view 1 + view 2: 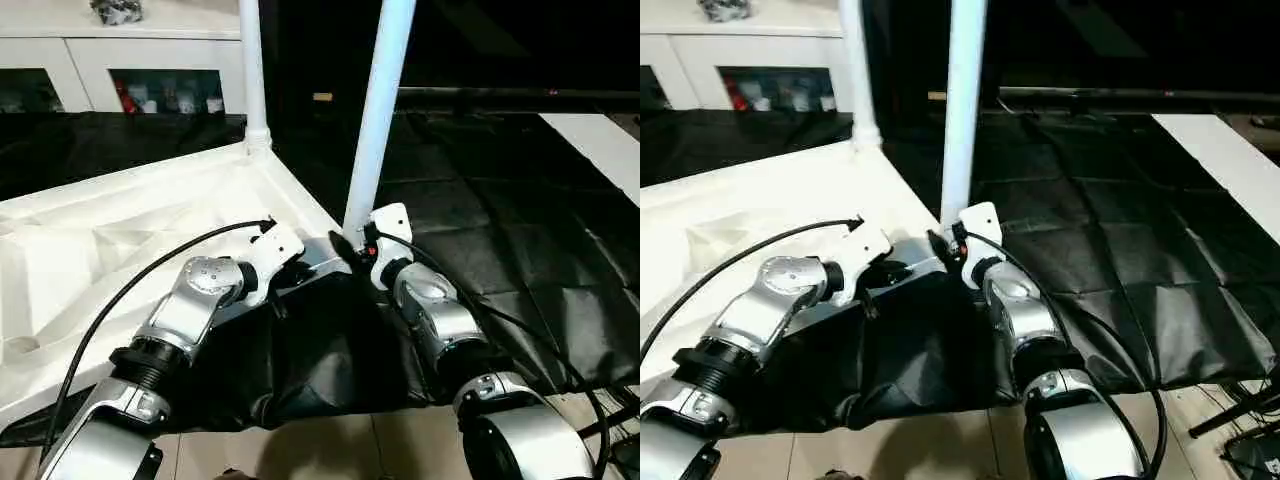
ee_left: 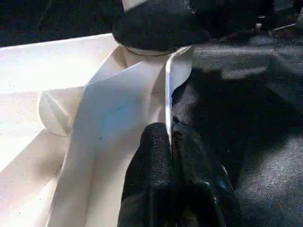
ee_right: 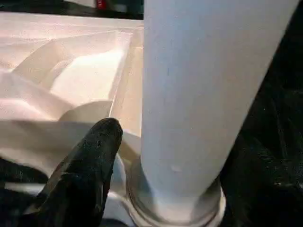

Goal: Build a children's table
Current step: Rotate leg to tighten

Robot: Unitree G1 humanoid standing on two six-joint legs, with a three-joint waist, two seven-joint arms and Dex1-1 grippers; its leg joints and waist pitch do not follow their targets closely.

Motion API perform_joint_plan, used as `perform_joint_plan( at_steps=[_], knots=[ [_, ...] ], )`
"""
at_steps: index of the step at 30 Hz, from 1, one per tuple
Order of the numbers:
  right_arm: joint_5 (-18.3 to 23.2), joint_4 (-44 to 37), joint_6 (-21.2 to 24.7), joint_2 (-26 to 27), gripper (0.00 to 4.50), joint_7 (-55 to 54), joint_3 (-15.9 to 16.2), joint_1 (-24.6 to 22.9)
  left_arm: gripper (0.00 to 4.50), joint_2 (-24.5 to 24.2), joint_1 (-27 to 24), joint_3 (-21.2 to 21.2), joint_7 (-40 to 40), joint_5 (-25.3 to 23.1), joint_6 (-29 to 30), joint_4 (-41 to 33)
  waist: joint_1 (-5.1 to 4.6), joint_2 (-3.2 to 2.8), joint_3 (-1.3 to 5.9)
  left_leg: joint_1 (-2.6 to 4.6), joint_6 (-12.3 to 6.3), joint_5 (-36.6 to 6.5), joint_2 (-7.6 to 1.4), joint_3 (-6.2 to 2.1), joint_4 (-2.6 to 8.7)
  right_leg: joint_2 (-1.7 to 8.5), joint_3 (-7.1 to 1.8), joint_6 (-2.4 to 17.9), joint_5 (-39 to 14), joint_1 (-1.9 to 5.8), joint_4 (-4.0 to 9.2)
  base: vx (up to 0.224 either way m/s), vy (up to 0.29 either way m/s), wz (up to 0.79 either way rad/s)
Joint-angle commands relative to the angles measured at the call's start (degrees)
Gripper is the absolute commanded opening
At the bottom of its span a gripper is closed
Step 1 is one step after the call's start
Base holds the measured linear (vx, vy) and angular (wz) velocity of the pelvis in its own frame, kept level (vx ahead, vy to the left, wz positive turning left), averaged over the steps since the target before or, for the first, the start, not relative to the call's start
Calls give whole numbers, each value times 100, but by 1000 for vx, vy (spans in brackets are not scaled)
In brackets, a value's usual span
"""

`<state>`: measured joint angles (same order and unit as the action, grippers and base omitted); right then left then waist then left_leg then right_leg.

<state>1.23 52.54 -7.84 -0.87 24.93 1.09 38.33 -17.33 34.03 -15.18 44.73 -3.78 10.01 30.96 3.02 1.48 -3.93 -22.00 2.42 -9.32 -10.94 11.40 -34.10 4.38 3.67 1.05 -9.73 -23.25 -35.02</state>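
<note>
The bench (image 1: 520,250), under a black cover, carries the table top (image 1: 110,240) upside down, ribbed side up, toward nine o'clock in the head views with one corner reaching the middle. Two legs stand upright in its sockets: the far leg (image 1: 252,70) at twelve o'clock, the near leg (image 1: 378,110) at the corner closest to the robot. The step in hand appears to be seating the near leg in its corner socket (image 3: 175,208). The right hand (image 1: 352,243) is at the leg's foot; one black finger (image 3: 87,175) lies just beside the base, the leg stands between the fingers, and whether they press it I cannot tell. The left hand (image 2: 171,142) is closed, pinching the thin rim (image 2: 167,94) of the top at that corner, steadying it. In my judgement the next move calls for the left hand to open and both hands to draw away, the leg already being in its socket; two sockets likely remain unfilled.
</note>
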Motion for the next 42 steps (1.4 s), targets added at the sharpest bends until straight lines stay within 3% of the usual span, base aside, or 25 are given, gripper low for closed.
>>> perform_joint_plan(
  at_steps=[1, 5, 6, 10, 12, 13, 17, 18, 20, 21, 22, 24, 25, 26, 29, 31, 32, 34, 35, 36, 37, 38, 39, 41, 42],
  knots=[
    [-72, -299, 47, -33, 315, 569, 324, -240, 0, 50, 203, 127, -174, 52, -291, -29, 18, -56, 426, 150, 103, -1832, -257, -149, 459, 413, -285, 1056, -1624, 210, 453, 0, 0, 0],
    [28, -1163, 151, -543, 316, 1154, 342, -768, 55, -17, 82, 255, 9, 256, -168, -190, 72, -28, 424, 142, 21, -1717, -246, -135, 442, 410, -287, 994, -1628, 233, 460, 0, 0, 0],
    [96, -1443, 221, -673, 316, 1312, 334, -940, 58, -51, 12, 280, 52, 295, -200, -275, 74, -59, 432, 133, 4, -1682, -254, -145, 443, 421, -284, 1032, -1607, 232, 455, 0, 0, 0],
    [550, -2765, 669, -1167, 316, 1835, 292, -1673, 77, -94, -369, 574, 166, 655, -286, -827, 67, -19, 416, 101, -130, -1585, -278, -146, 453, 393, -282, 1077, -1346, 260, 439, 0, 0, 0],
    [816, -3508, 1002, -1344, 316, 2014, 253, -2101, 104, -105, -647, 754, 200, 895, -248, -1284, 44, 29, 404, 111, -136, -1715, -269, -134, 452, 384, -275, 1033, -1685, 236, 478, 0, 0, 0],
    [842, -3603, 1052, -1363, 316, 2018, 244, -2157, 109, -106, -687, 786, 182, 924, -231, -1360, 61, 14, 397, 121, -130, -1754, -273, -140, 452, 395, -278, 990, -1802, 236, 483, 0, 0, 0],
    [869, -4343, 1592, -1386, 316, 1606, 47, -2635, 146, 48, -1140, 1435, -861, 1019, 77, -2276, 42, -10, 375, 137, -41, -1934, -281, -140, 463, 376, -277, 902, -2145, 174, 521, 0, 0, 0],
    [806, -4614, 1832, -1326, 316, 1366, 7, -2763, 151, 284, -1355, 1783, -1783, 737, 48, -2601, 22, -40, 360, 131, 19, -2037, -283, -151, 471, 360, -272, 862, -2240, 175, 536, 0, 0, 0],
    [784, -4734, 1894, -1323, 316, 1301, 12, -2828, 172, 376, -1447, 1886, -2041, 665, 69, -2731, 9, -3, 354, 140, 37, -2130, -273, -155, 460, 361, -259, 760, -2433, 169, 574, 0, 0, 0],
    [912, -5064, 1986, -1286, 316, 1236, 12, -3030, 183, 695, -1827, 2111, -2545, 582, 108, -3263, 15, -64, 346, 157, 64, -2224, -251, -166, 456, 362, -253, 622, -2724, 148, 611, 0, 0, 0],
    [924, -5127, 2004, -1277, 316, 1197, 3, -3074, 188, 762, -1929, 2129, -2606, 574, 112, -3398, 2, -25, 337, 128, 70, -2232, -277, -182, 463, 378, -254, 533, -2770, 169, 636, 0, 0, 0],
    [972, -5376, 2058, -1250, 316, 1065, -12, -3243, 216, 978, -2341, 2126, -2763, 563, 169, -3901, 4, -61, 347, 145, 49, -2288, -265, -189, 460, 366, -251, 421, -2937, 134, 662, 0, 0, 0],
    [976, -5421, 2059, -1245, 316, 1039, -10, -3282, 226, 1012, -2431, 2110, -2775, 565, 179, -3993, -15, -81, 338, 116, 53, -2354, -258, -196, 477, 340, -242, 356, -2968, 131, 688, 0, 0, 0],
    [960, -5479, 2066, -1201, 316, 971, 13, -3367, 231, 1139, -2755, 2027, -2873, 457, 149, -4245, 12, -176, 346, 157, 74, -2465, -236, -214, 471, 338, -234, 295, -3049, 101, 699, 0, 0, 0],
    [974, -5671, 2250, -1085, 316, 840, 79, -3569, 237, 1318, -3425, 1732, -3159, 350, 215, -4759, -27, -125, 355, 102, 64, -2468, -263, -227, 522, 314, -219, 312, -2670, 166, 701, 0, 0, 0],
    [974, -5657, 2314, -1010, 316, 740, 82, -3616, 237, 1392, -3646, 1618, -3216, 412, 234, -4884, -9, -161, 344, 132, 43, -2547, -261, -213, 512, 313, -242, 334, -2677, 113, 723, 0, 0, 0],
    [928, -5526, 2376, -912, 316, 581, 86, -3640, 237, 1454, -3875, 1555, -3277, 379, 115, -4894, -7, -219, 337, 123, 60, -2585, -247, -225, 517, 313, -233, 324, -2746, 119, 731, 0, 0, 0],
    [739, -5255, 2301, -824, 316, 306, 102, -3654, 237, 1514, -4112, 1580, -3350, 287, -108, -4750, -28, -130, 330, 98, 60, -2627, -226, -222, 511, 312, -215, 208, -2933, 121, 761, 0, 0, 0],
    [631, -5060, 2262, -784, 316, 82, 49, -3608, 237, 1540, -4248, 1562, -3430, 166, -265, -4638, -30, -124, 324, 109, 60, -2639, -218, -221, 507, 322, -215, 149, -3119, 100, 783, 0, 0, 0],
    [747, -4800, 2191, -623, 316, -152, -144, -3506, 237, 1519, -4512, 1491, -3503, -23, -490, -4525, -41, -58, 329, 101, 69, -2643, -207, -223, 493, 327, -204, 67, -3306, 101, 799, 0, 0, 0],
    [767, -4771, 2181, -608, 316, -157, -158, -3478, 237, 1546, -4540, 1507, -3522, -5, -449, -4542, -30, -130, 333, 124, 66, -2647, -211, -238, 484, 360, -219, 34, -3405, 71, 804, 0, 0, 0],
    [812, -4707, 2161, -574, 316, -166, -188, -3416, 237, 1605, -4604, 1543, -3565, 37, -360, -4580, -38, -75, 326, 102, 61, -2659, -209, -236, 494, 349, -202, 0, -3451, 86, 810, 0, 0, 0],
    [891, -4601, 2153, -507, 316, -170, -230, -3299, 237, 1696, -4750, 1594, -3658, 92, -205, -4750, -4, -170, 336, 111, 109, -2705, -214, -268, 508, 361, -191, -14, -3455, 100, 788, 0, 0, 0],
    [877, -4445, 2224, -446, 316, -294, -250, -3101, 237, 1686, -4928, 1580, -3808, 51, -16, -5062, -48, -258, 320, 97, 198, -2974, -238, -298, 550, 324, -165, 56, -3223, 107, 791, 0, 0, 0],
    [749, -4365, 2137, -454, 316, -436, -231, -3009, 237, 1652, -4966, 1573, -3874, -16, 43, -5198, -56, -236, 321, 85, 185, -3020, -227, -316, 566, 322, -134, 68, -3152, 146, 776, 0, 0, 0]
  ],
)
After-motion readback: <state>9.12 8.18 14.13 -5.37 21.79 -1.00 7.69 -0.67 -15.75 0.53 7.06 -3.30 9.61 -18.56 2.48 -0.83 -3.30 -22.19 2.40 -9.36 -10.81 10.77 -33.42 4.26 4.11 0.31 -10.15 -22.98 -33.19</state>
